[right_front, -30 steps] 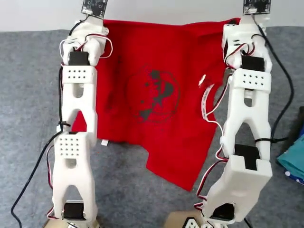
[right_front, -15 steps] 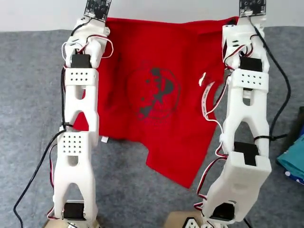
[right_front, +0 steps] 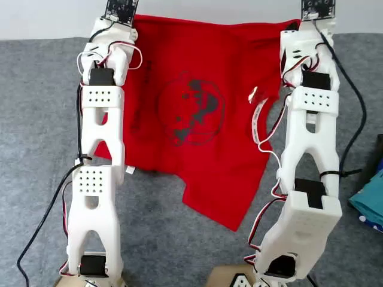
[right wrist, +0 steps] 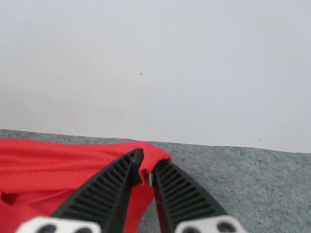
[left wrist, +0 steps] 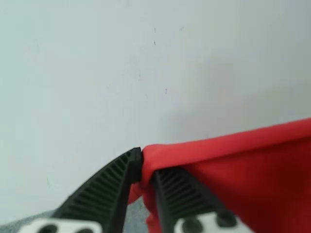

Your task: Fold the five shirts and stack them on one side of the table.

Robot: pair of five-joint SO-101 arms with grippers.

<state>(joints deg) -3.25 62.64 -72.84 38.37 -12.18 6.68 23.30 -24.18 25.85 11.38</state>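
A red shirt (right_front: 197, 113) with a dark round print hangs stretched between both arms at the far side of the grey table. My left gripper (left wrist: 143, 167) is shut on one top corner of the red shirt (left wrist: 233, 165), close to the white wall. My right gripper (right wrist: 145, 167) is shut on the other top corner of the red shirt (right wrist: 58, 162). In the high view the shirt's lower edge trails on the carpet (right_front: 155, 233), one corner pointing toward the near side. A white tag (right_front: 254, 94) shows near the right arm.
A teal cloth (right_front: 370, 200) lies at the right edge of the table. A white wall (right_front: 209, 12) runs along the far side. Grey carpet (right_front: 36, 149) lies bare to the left of the arms.
The left arm has drawn the red shirt slightly farther toward the wall, and its lower edge has slid up the table a little.
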